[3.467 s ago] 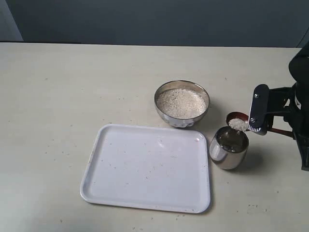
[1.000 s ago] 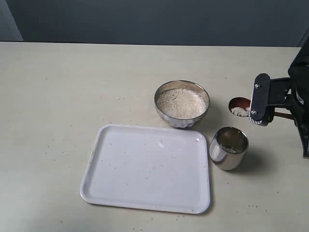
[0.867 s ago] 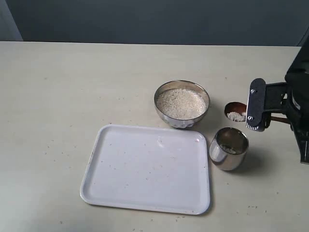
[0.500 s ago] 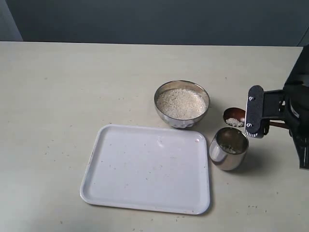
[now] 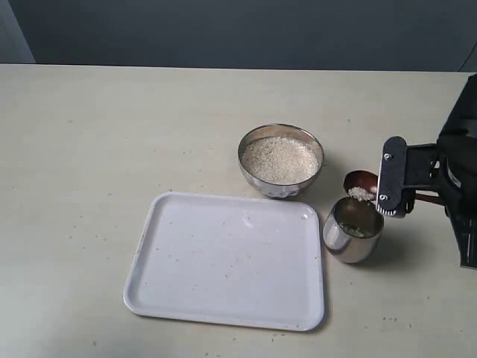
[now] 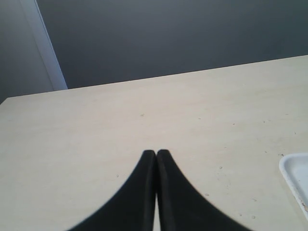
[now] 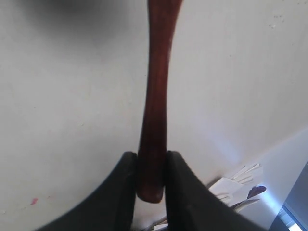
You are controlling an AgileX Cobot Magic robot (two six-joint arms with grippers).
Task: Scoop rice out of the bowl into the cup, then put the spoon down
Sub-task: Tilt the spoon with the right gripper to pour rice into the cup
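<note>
The steel bowl (image 5: 281, 186) holds a heap of rice (image 5: 279, 159) just behind the white tray. The steel cup (image 5: 352, 229) stands to its right with a few grains inside. My right gripper (image 5: 417, 195) is shut on the handle of the reddish-brown spoon (image 5: 362, 181); the scoop carries a little rice (image 5: 361, 194) and hovers over the cup's far rim. In the right wrist view the spoon handle (image 7: 156, 106) is clamped between the fingers of the right gripper (image 7: 150, 159). My left gripper (image 6: 156, 154) is shut and empty over bare table, out of the exterior view.
A white tray (image 5: 223, 261) lies in front of the bowl and left of the cup; its corner (image 6: 296, 175) shows in the left wrist view. A few stray grains dot the tabletop. The dark right arm (image 5: 458, 171) fills the right edge.
The right gripper has carried the spoon from beside the bowl to the cup's far rim. Earlier, a fuller scoop was over the cup. The left gripper's motion is not shown.
</note>
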